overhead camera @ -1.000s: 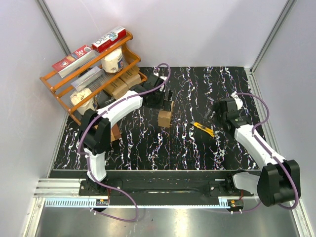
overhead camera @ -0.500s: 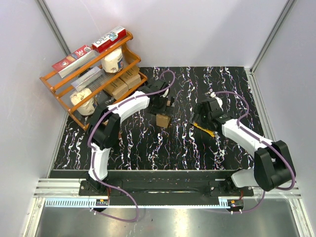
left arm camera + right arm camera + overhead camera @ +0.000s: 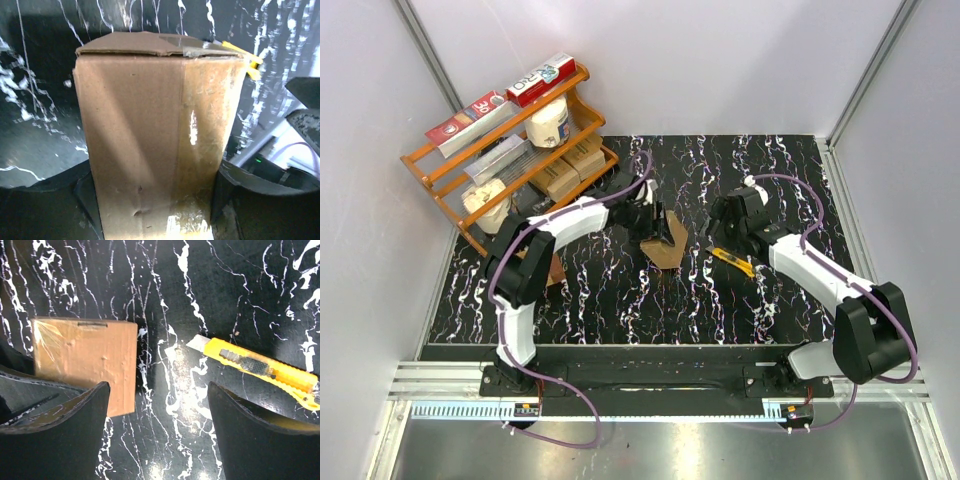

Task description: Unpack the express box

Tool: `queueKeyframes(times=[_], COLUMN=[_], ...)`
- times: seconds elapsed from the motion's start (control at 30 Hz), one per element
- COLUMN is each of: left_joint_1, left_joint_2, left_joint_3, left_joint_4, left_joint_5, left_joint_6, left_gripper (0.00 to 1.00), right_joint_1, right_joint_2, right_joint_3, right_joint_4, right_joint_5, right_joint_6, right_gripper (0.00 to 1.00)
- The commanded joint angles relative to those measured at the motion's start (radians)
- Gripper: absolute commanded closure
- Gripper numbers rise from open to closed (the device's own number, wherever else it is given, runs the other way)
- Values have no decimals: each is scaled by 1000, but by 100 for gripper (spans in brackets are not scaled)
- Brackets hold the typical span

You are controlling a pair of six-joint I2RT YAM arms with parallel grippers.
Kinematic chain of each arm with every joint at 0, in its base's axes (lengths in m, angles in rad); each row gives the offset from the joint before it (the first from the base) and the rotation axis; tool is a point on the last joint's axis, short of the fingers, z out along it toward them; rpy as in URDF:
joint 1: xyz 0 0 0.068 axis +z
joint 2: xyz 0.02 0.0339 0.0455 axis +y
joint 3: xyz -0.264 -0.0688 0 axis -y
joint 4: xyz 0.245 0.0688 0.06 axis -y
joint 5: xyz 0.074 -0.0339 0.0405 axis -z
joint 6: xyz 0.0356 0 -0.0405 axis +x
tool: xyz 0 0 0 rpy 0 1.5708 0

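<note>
the express box [image 3: 665,245], a small plain light-brown cardboard cube, sat near the middle of the black, white-streaked tabletop [image 3: 790,180], and in the top view it looked tilted onto one edge, its flaps closed; whether its lower edge touched the tabletop could not be told. the left fingers [image 3: 47,205] were clamped on it from both sides, one dark pad pressed against each side face, as the left wrist view showed, with a strip of clear tape [image 3: 200,145] running down the face toward the camera. the left arm [image 3: 565,220] reached across from the rack side to hold it. a yellow utility knife [image 3: 732,262] lay flat on the tabletop to the right of the box, near it but not touching. the right fingers [image 3: 60,440] were spread wide apart with nothing between them, hanging over the bare strip of tabletop between the box and the knife; in the right wrist view the box lay beyond one finger and the knife beyond the other. an orange rack [image 3: 412,158] stood at the far left corner, well apart from the box, holding cartons and rolls.
</note>
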Motion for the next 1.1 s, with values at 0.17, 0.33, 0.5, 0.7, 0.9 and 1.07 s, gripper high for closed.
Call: queueKeyframes(times=[0.17,0.33,0.5,0.7,0.9,1.07], left_joint_1=[15,15,15,26,63,121], left_joint_2=[-134,-151,-187,-241,-287,-333], left_joint_3=[-378,-392,-326,-289,-306,-359], left_joint_4=[673,560,273,63,-19,27], left_joint_5=[278,219,76,-103,-145,-112], left_joint_6=[-570,-494,-327,-202,-124,-112], left_gripper=[28,7,4,1,1,6], right_joint_1=[20,31,49,78,124,176], right_joint_2=[-32,-14,11,43,100,181], right_joint_3=[68,85,103,138,166,198], right_joint_4=[-1,-3,-12,-24,-26,-27], right_joint_5=[-42,-58,-68,-65,-80,-86], right_joint_6=[-38,-45,-62,-110,-163,-199], right_gripper=[17,17,17,16,15,17])
